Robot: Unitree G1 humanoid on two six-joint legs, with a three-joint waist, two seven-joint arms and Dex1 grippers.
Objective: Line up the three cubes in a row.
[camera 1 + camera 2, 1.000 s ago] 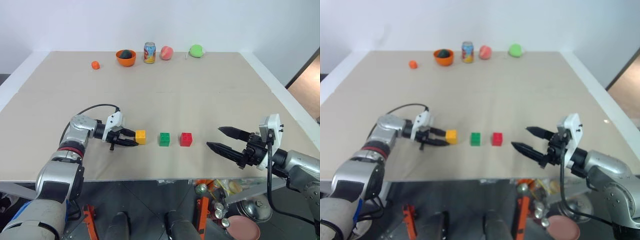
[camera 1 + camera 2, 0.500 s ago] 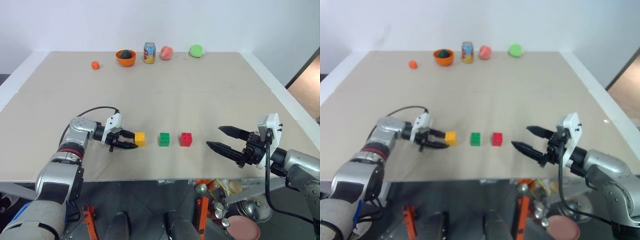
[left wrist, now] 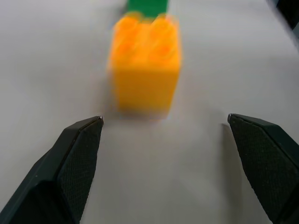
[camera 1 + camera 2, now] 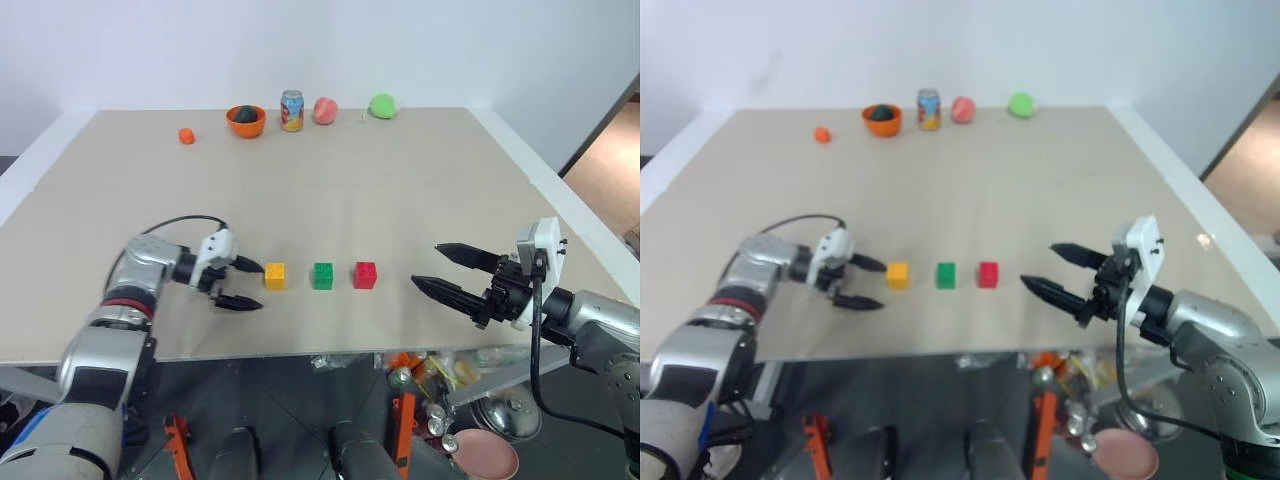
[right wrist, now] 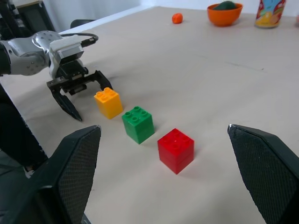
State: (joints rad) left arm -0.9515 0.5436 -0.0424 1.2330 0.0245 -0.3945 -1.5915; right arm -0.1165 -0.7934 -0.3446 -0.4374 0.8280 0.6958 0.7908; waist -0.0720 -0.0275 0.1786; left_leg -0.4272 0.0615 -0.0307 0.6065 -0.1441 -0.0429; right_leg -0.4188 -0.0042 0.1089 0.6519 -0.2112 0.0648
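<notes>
Three studded cubes stand in a straight row near the table's front: yellow (image 4: 275, 275), green (image 4: 323, 275) and red (image 4: 365, 274), with small even gaps. My left gripper (image 4: 259, 286) is open just left of the yellow cube (image 3: 145, 60), its tips level with the cube's near side and not touching it. The green cube (image 3: 147, 4) peeks out behind the yellow one. My right gripper (image 4: 425, 264) hovers open and empty to the right of the red cube (image 5: 176, 149), pointing along the row at the green (image 5: 138, 123) and yellow (image 5: 108, 102) cubes.
Along the far edge of the table (image 4: 400, 190) sit a small orange ball (image 4: 186, 136), an orange bowl (image 4: 245, 119), a drink can (image 4: 291, 110), a peach (image 4: 324, 110) and a round green fruit (image 4: 382, 105). The row lies close to the table's front edge.
My left gripper opened and let go of the yellow cube, then drew back a little to the left. The right gripper stayed put. The head camera shifted slightly.
</notes>
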